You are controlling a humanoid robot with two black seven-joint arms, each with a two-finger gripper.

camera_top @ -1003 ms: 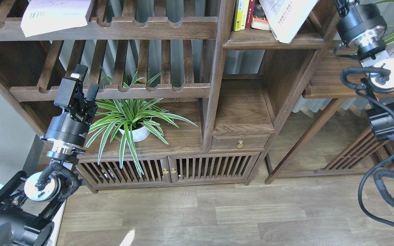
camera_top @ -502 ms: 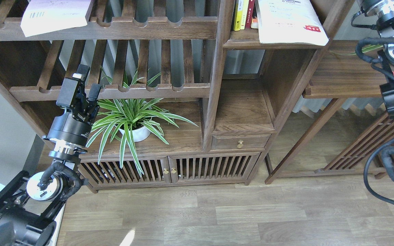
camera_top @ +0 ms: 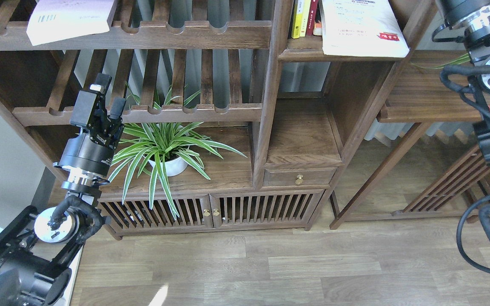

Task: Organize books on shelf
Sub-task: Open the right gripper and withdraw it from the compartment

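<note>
The large white paperback with a small red label [camera_top: 362, 27] lies flat on the dark walnut shelf [camera_top: 338, 54], up-right of the spread, empty left claw [camera_top: 105, 94]; right claw out of view, its arm nearer.

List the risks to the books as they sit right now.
1. The large white book lies flat with its corner past the shelf's front edge; a nudge might tip it off.
2. The pale book overhangs the slatted rack's notched rail and may slide off.
</note>
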